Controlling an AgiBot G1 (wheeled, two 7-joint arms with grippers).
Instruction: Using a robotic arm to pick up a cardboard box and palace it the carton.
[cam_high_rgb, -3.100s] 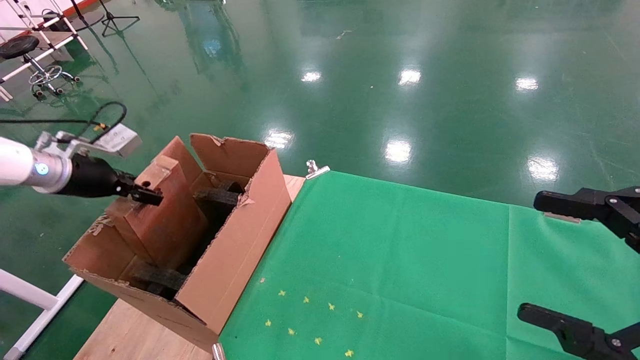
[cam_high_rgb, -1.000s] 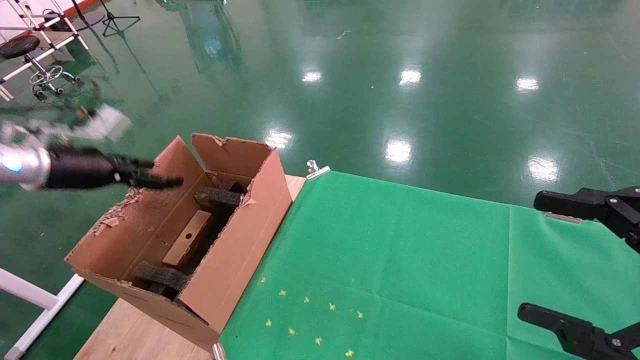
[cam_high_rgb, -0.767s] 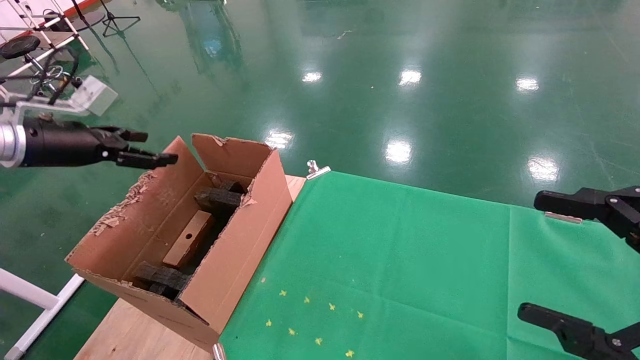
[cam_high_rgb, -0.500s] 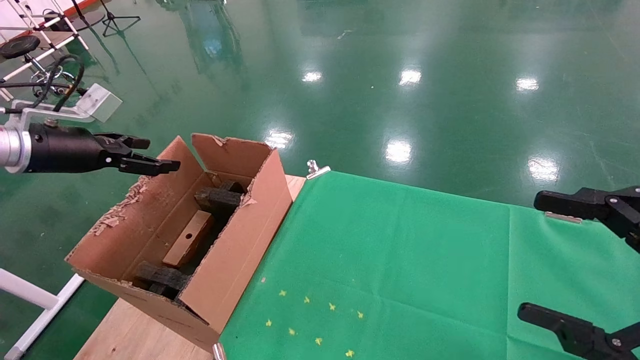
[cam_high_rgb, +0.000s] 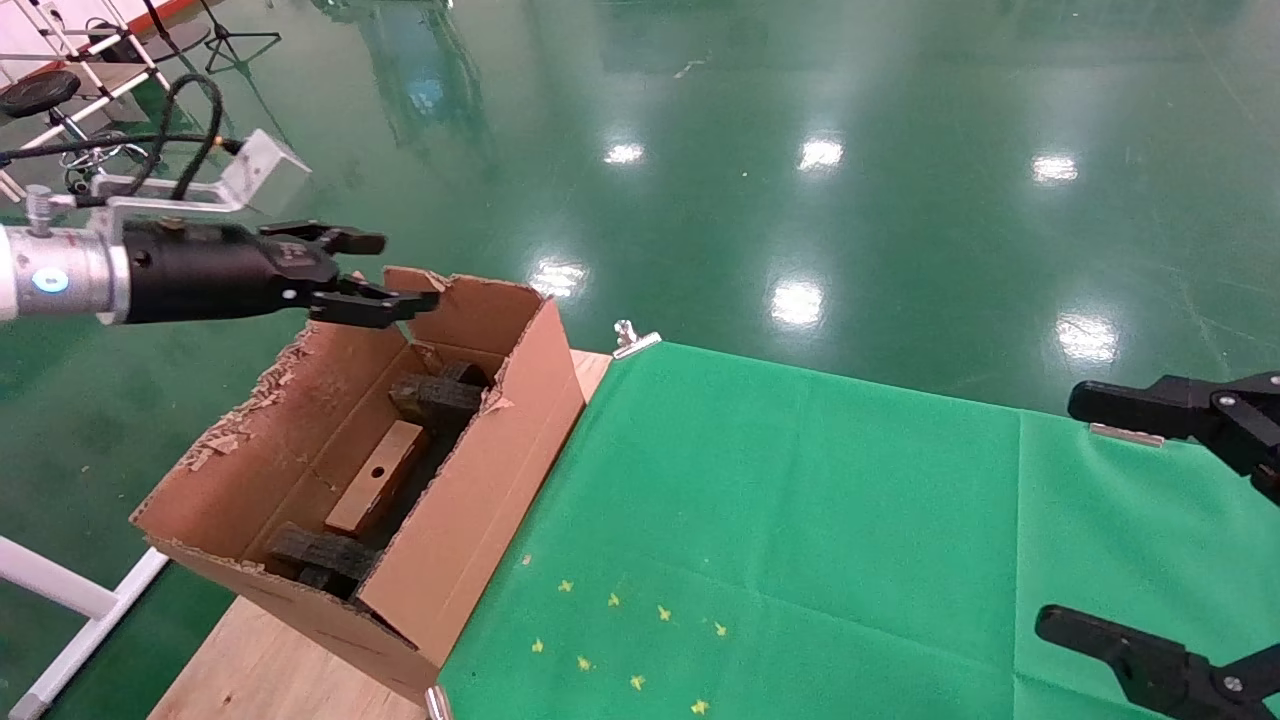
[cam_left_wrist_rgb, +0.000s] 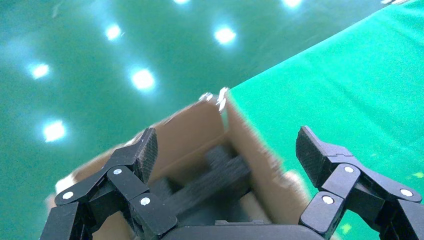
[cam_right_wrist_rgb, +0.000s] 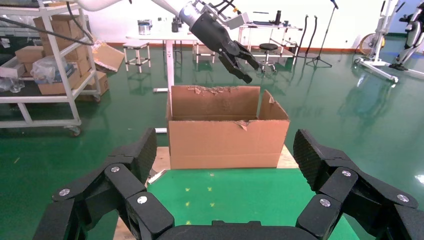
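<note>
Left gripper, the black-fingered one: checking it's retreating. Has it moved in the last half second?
Yes. The left gripper has moved up and rightward, now above the large brown carton's far flap, open and empty.

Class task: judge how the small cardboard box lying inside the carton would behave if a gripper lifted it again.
The cardboard box looks flat-sided and closed, so probably stiff and unlikely to roll. Being slim, it likely tips easily when stood upright. Plain cardboard probably grips well, and it seems light for its size.

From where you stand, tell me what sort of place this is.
Probably a robotics lab or test workshop: a glossy green floor, metal shelving stacked with boxes, and white work tables. The left gripper hovers open above the carton; the right gripper is parked, open.
</note>
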